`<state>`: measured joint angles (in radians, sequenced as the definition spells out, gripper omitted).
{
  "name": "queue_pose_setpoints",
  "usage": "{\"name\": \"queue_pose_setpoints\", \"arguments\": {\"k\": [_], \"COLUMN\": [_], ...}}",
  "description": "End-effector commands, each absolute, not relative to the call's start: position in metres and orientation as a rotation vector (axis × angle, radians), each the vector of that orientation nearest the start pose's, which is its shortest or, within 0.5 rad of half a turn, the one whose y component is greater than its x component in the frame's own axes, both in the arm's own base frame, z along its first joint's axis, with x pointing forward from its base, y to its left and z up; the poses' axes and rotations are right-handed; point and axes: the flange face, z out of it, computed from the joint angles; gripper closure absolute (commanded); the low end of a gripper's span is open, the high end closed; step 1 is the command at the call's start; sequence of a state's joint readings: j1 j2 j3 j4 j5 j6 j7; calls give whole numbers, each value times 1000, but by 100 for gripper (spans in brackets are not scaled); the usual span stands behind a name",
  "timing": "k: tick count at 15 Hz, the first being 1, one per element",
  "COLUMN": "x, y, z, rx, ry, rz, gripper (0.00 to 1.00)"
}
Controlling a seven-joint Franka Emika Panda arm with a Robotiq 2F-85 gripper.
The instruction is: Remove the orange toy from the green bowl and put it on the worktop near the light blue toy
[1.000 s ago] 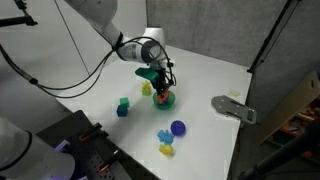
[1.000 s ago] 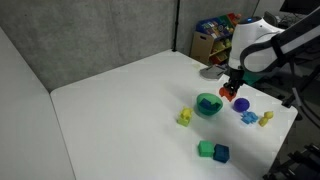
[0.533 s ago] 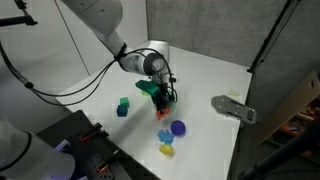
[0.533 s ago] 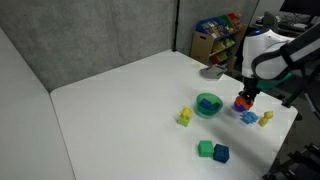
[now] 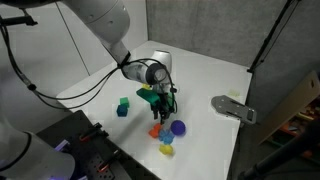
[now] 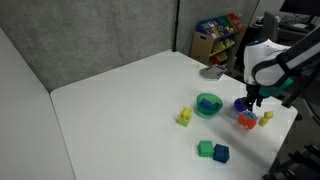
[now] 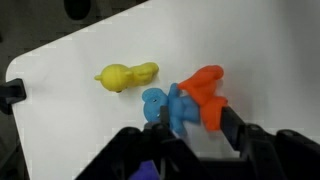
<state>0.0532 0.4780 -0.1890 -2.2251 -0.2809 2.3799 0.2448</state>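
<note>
My gripper (image 7: pixel 192 118) is opening above the orange toy (image 7: pixel 205 88), low over the white worktop (image 6: pixel 120 100). The light blue toy (image 7: pixel 160 103) lies right against the orange toy, by my left finger. In both exterior views the orange toy (image 5: pixel 156 130) (image 6: pixel 246 122) lies just under the gripper (image 5: pixel 161 118) (image 6: pixel 249 112). The green bowl (image 6: pixel 208 104) sits to the side of the gripper with something blue in it. In the exterior view from the arm's side the bowl is hidden behind the gripper.
A yellow toy (image 7: pixel 127 75) lies just beyond the light blue toy. A round dark blue-purple piece (image 5: pixel 178 127) sits close by. Another yellow toy (image 6: pixel 184 117), a green cube (image 6: pixel 205 149) and a dark blue cube (image 6: pixel 220 153) lie further off. A grey device (image 5: pixel 232 107) sits near the worktop's edge.
My gripper has carried the orange toy away from the green bowl and down, to just beside the light blue and yellow toys.
</note>
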Motion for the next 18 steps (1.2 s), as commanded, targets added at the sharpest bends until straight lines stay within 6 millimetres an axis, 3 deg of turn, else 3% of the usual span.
{"name": "queue_pose_setpoints", "arguments": {"k": [1, 3, 9, 14, 18], "x": [507, 512, 537, 550, 543], "y": [-71, -63, -31, -9, 7], "z": [151, 164, 223, 290, 350], "rx": [-3327, -3307, -3240, -3212, -3186], "ry": [218, 187, 60, 4, 2], "rz": [537, 524, 461, 330, 220], "gripper": [12, 0, 0, 0, 0]}}
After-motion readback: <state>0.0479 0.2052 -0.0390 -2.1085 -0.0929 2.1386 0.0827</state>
